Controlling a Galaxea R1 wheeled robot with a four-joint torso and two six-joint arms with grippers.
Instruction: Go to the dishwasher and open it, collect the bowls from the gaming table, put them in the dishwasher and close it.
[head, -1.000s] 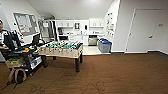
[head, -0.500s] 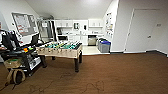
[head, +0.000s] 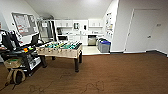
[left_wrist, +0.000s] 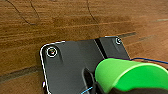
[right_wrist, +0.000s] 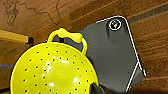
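Observation:
A bright green bowl (left_wrist: 130, 75) hangs over the wooden floor in the left wrist view, with my left gripper (left_wrist: 100, 83) shut on its rim. In the right wrist view a yellow perforated bowl (right_wrist: 50, 72) with a loop handle is held by my right gripper (right_wrist: 96, 88), also above the floor. The dishwasher (head: 92, 40), steel-fronted, stands under the white counter in the kitchen at the far end. I cannot tell whether its door is open. The gaming table is in view.
A table-football table (head: 61, 49) stands ahead on the left. A black cart (head: 22, 56) with screens and gear, and a backpack (head: 15, 76) beside it, are at the far left. Blue-lidded bins (head: 104, 46) stand by the kitchen entrance. Brown floor (head: 120, 72) stretches ahead and right.
The whole head view has shifted only slightly, so the camera has moved a little. Nothing in the room has moved.

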